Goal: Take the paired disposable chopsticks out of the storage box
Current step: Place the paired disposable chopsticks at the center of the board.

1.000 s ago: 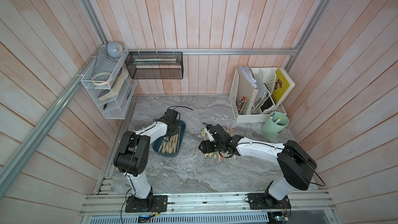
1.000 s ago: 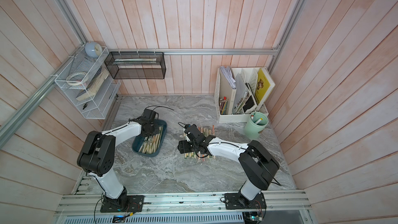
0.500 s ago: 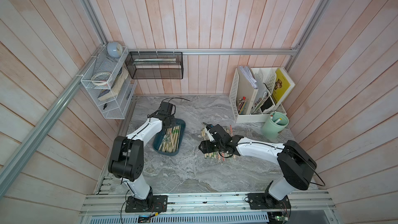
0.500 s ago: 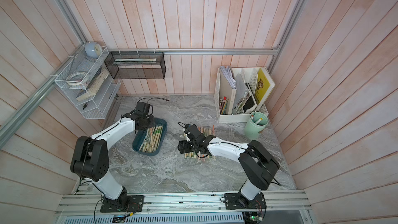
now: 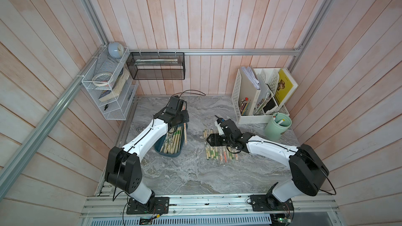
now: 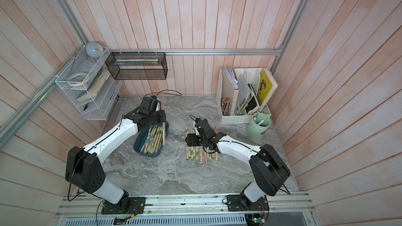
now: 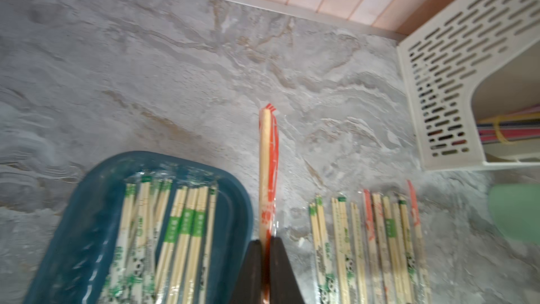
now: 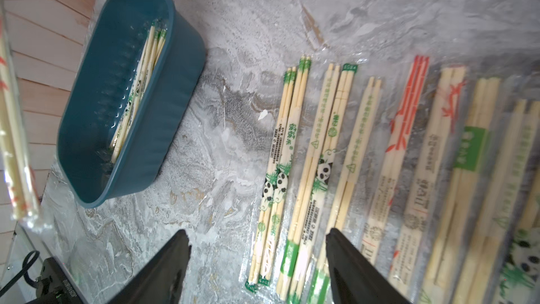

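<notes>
Beside the storage box's right rim, the left gripper has its dark jaws pinched together on a red-printed chopstick pair. Only the left wrist view shows that clamp. In both top views the arm hides the fingers and just the pair shows, a thin pale line along the box's edge. The right wrist view shows the right gripper with its jaws wide apart and holding nothing, above the near end of the row of chopstick pairs on the marble-patterned tabletop. The box is smooth teal plastic with rounded corners. The chopsticks in it are slim bamboo pairs in glossy clear sleeves printed with green bands and pandas. The file organiser is white plastic pierced with slots. Compared with a second earlier, the left arm has lifted, uncovering more of the box, and the right arm has shifted a little.
</notes>
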### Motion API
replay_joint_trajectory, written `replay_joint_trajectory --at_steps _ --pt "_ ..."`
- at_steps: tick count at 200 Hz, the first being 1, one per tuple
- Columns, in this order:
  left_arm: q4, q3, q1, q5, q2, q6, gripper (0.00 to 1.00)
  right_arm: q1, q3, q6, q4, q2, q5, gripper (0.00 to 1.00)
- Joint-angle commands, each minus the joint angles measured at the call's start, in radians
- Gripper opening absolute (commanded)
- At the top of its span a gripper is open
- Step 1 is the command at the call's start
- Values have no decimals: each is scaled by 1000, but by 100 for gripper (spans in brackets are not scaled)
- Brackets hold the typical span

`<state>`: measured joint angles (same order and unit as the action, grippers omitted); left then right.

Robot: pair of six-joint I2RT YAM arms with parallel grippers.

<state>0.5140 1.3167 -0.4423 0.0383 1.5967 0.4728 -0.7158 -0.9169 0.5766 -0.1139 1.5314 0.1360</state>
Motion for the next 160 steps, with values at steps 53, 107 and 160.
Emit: replay_joint_trajectory --at_steps 53,107,160 --pt "-216 -119 -126 -61 98 175 0 61 143 38 -1 -99 4 76" --pt "-310 -181 -147 -98 174 218 0 59 211 66 23 -123 25 76" --pt "-348 -181 -147 -91 245 217 0 59 212 69 19 -129 27 76"
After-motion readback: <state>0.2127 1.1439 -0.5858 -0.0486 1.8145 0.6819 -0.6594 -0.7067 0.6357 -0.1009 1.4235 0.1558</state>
